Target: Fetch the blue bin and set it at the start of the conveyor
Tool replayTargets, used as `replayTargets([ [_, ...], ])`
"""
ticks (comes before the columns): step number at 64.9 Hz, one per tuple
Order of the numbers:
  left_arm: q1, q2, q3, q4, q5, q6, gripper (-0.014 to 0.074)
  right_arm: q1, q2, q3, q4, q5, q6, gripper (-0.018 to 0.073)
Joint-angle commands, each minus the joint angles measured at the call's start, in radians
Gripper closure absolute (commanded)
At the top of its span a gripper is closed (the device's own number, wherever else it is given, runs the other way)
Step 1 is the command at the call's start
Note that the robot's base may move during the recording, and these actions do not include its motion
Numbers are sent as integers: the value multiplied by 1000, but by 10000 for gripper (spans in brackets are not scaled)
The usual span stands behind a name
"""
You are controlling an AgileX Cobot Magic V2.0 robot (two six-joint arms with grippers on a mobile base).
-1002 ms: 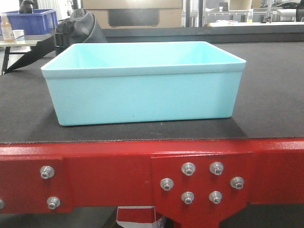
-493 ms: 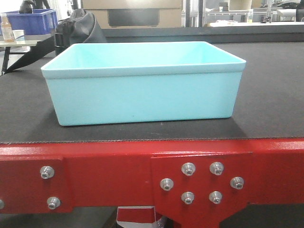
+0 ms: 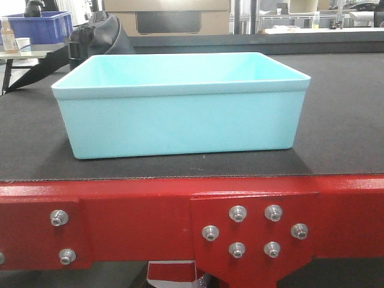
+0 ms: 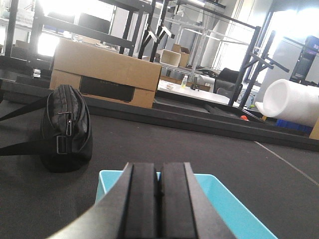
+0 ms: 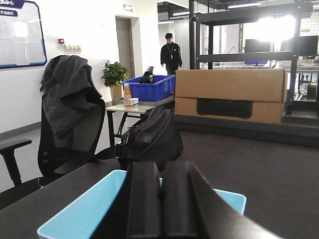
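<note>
Your belt (image 3: 342, 108) fills the front view from side to side, matte black, lying on the red frame (image 3: 138, 222), whose plates carry silver bolts (image 3: 238, 213) in a cluster under the middle and a pair at the left. The bin (image 3: 180, 114) sits flat on the belt close to its near edge, roughly centred, upright, open-topped and empty as far as you can see into it, its long side facing you.

Behind the belt stands a long cardboard box (image 4: 104, 74) on a dark ledge. A black bag (image 4: 67, 132) lies on the belt past the bin's far left corner, its strap trailing off to the left; from the right wrist you see it just beyond the bin's far end. Off the belt on that side stand an office chair (image 5: 65, 124) draped with a dark jacket, a small table (image 5: 130, 107) with a bottle (image 5: 127, 95) on it, a royal blue crate (image 5: 149, 88) behind it, and a person (image 5: 170, 50) in dark clothes near the doorway.

Your left gripper (image 4: 159, 199) hangs short of the bin, its two black fingers pressed together with only a thin seam between them, holding nothing. Your right gripper (image 5: 162, 204) hovers short of the bin too, fingers likewise closed against each other and empty.
</note>
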Motion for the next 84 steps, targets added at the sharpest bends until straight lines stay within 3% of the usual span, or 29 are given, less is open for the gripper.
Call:
replayTargets([
  [1,1,-7,-2,2,-9,0,707,2,-11,0,-11,-2,-13,725],
  [6,1,-7,-2,2,-9,0,707,2,-11,0,32,0,-21,725],
  [9,1,-7,-2,2,-9,0,707,0,-14,0,109,14,-111,725],
  [19,1,-7,-2,2,-9,0,707,0,-51,27,592,33,-791,725],
  [23,1,-7,-2,2,-9,0,707,0,-72,51,665,33,-901,725],
  [30,1,-7,-2,2,-9,0,707,-59,-137,128,666,33,-909,725],
  [43,1,-7,-2,2,-9,0,707,-265,-293,262,671,33,-904,725],
  [54,1,-7,-2,2,-9,0,707,-346,-410,357,671,125,-735,725],
  [61,1,-7,-2,2,-9,0,707,-400,-464,409,642,144,-726,725],
  [73,1,-7,-2,2,-9,0,707,-427,-617,523,635,144,-726,725],
  [84,1,-9,-2,4,-9,0,707,-425,-617,587,631,129,-767,725],
])
